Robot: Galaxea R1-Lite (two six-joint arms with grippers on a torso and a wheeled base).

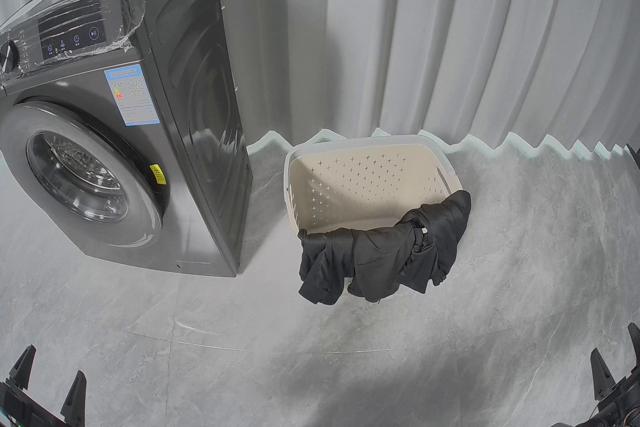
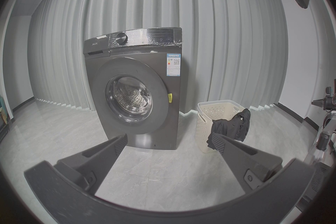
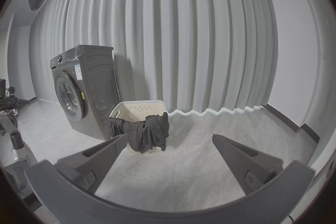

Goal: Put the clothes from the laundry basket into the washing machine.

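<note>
Hanging over the laundry basket (image 1: 363,185): clothes (image 1: 383,251) (black).

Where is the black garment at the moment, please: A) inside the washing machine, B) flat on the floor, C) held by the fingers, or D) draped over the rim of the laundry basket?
D: the black garment hangs over the near rim of the laundry basket, spilling down its outer wall.

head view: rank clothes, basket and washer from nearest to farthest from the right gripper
From the right gripper, low on the right:
1. clothes: hanging over the near rim of the basket
2. basket: centre, just behind them
3. washer: far left
</note>
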